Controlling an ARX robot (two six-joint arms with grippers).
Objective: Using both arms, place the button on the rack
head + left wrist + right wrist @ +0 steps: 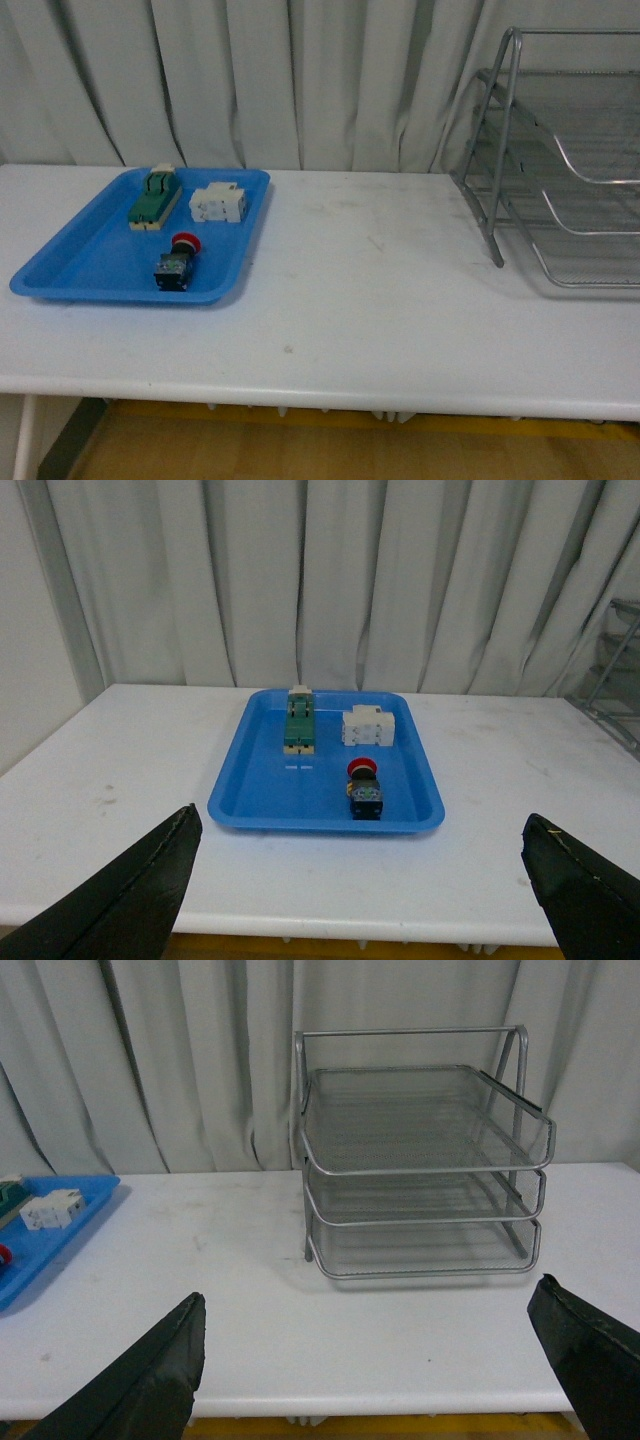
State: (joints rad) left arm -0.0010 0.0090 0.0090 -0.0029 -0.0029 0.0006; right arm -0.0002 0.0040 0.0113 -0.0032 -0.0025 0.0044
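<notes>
Button [178, 258] shares one blue tray [90, 255] with two other parts [218, 203]; left hand [361, 816], right hand [371, 1290] spread.

place: lab-like test bench | evidence: plain white table [380, 300], grey curtain [300, 80] backdrop

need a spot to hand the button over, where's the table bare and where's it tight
Widest bare patch: the table between the blue tray and the rack, out to the front edge. The rack's tiers look empty. Crowded: the tray's far and right part, where the green switch, white component and button sit close together.
</notes>
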